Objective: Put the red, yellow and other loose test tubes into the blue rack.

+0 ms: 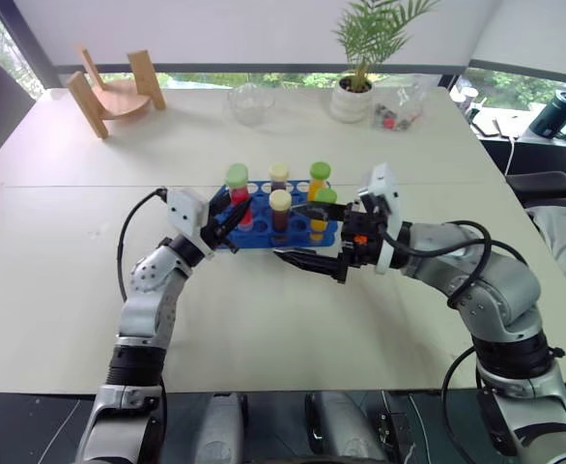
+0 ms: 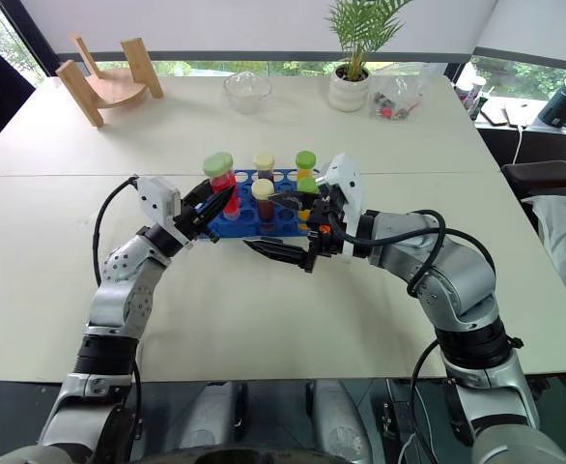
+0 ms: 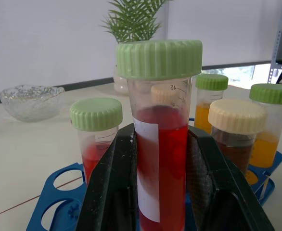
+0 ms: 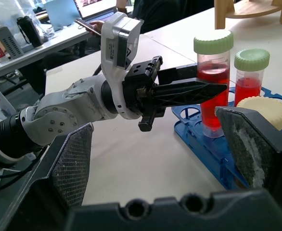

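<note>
The blue rack (image 1: pixel 256 243) lies mid-table with several capped tubes standing in it: a red one (image 3: pixel 96 144), orange ones (image 3: pixel 268 137) and a brown one with a cream cap (image 3: pixel 235 137). My left gripper (image 1: pixel 233 213) is shut on a red test tube with a green cap (image 1: pixel 237 186), upright at the rack's left end. Its lower end meets the rack (image 4: pixel 198 144) and it stands taller than the others. My right gripper (image 1: pixel 298 233) hangs open in front of the rack, pointing left, with nothing between its fingers (image 4: pixel 71 163).
At the table's far side stand a wooden stand (image 1: pixel 114 92), a glass bowl (image 1: pixel 251 101), a potted plant (image 1: pixel 356 87) and a clear bag (image 1: pixel 397 111). A black kettle (image 1: pixel 560 114) sits off to the right. A person sits with a laptop (image 4: pixel 94 9) behind.
</note>
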You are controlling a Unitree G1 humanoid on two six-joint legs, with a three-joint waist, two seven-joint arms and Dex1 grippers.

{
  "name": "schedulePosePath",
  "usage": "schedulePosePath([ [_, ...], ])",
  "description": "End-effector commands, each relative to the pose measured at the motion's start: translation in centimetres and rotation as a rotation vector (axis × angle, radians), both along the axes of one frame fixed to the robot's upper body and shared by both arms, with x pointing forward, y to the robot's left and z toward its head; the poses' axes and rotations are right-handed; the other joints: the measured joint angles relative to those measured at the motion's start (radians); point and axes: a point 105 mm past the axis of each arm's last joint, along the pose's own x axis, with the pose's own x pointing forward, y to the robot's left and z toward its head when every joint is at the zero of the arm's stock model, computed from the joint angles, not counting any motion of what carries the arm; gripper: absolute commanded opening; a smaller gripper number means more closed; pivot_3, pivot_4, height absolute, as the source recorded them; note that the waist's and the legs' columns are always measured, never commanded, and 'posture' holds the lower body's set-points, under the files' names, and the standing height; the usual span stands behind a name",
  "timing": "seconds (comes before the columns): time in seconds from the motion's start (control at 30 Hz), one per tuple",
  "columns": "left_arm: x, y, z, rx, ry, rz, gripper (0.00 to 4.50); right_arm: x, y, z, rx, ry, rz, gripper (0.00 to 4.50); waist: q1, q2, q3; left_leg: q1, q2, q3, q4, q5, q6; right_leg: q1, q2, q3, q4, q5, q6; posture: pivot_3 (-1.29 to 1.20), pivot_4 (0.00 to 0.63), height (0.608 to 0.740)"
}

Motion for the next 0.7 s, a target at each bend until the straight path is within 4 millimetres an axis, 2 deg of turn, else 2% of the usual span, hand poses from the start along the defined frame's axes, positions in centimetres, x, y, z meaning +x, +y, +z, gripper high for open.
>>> schedulePosePath([
  [0.03, -0.2, 0.7, -1.9, 0.041, 0.075, 0.024, 0.80, -0.2, 0.3, 0.7, 0.022, -0.036, 0.010, 4.50, -0.001, 0.000, 0.000, 0.000, 0.000, 0.000, 0.000, 0.000, 0.000, 0.000, 0.000, 0.000, 0.000, 0.000, 0.000, 0.00, 0.150, 0.740],
  [0.5, 0.0, 1.0, -2.5, 0.098, 0.063, 0.052, 0.80, -0.1, 0.7, 0.7, 0.041, -0.035, 0.010, 4.50, -0.002, 0.001, 0.000, 0.000, 0.000, 0.000, -0.001, 0.000, 0.000, 0.001, 0.000, 0.000, -0.004, 0.000, 0.000, 0.00, 0.150, 0.740],
  [0.7, -0.1, -0.3, -2.3, 0.078, 0.081, -0.008, 0.80, -0.1, 0.8, 0.6, 0.046, -0.034, 0.006, 4.50, -0.001, 0.001, -0.001, 0.000, 0.000, 0.000, -0.001, 0.000, 0.000, 0.001, 0.000, 0.000, -0.005, 0.000, 0.000, 0.00, 0.150, 0.740],
])
